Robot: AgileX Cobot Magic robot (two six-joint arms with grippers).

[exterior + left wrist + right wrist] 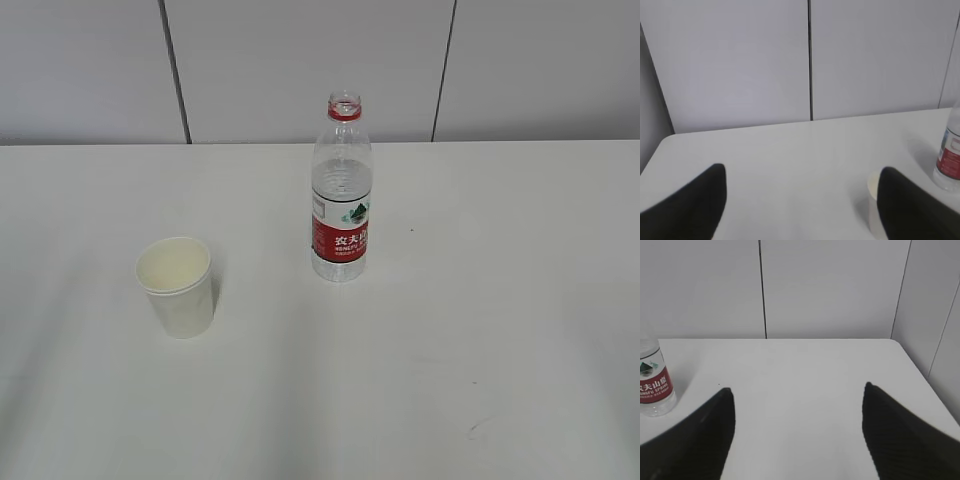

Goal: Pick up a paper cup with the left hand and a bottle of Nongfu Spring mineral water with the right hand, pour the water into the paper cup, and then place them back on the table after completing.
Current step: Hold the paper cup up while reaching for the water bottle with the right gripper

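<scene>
A white paper cup (177, 286) stands upright on the white table (480, 300), left of centre. An uncapped clear bottle (341, 190) with a red label stands behind and to the right of it, holding clear water (341, 190) to about its shoulder. Neither arm shows in the exterior view. My left gripper (802, 172) is open and empty; the cup (872, 202) peeks out beside its right finger (910, 210), the bottle (950, 160) at far right. My right gripper (797, 390) is open and empty, with the bottle (655, 380) far to its left.
A grey panelled wall (300, 60) runs behind the table's far edge. The table's left corner (662, 142) shows in the left wrist view and its right corner (900, 347) in the right wrist view.
</scene>
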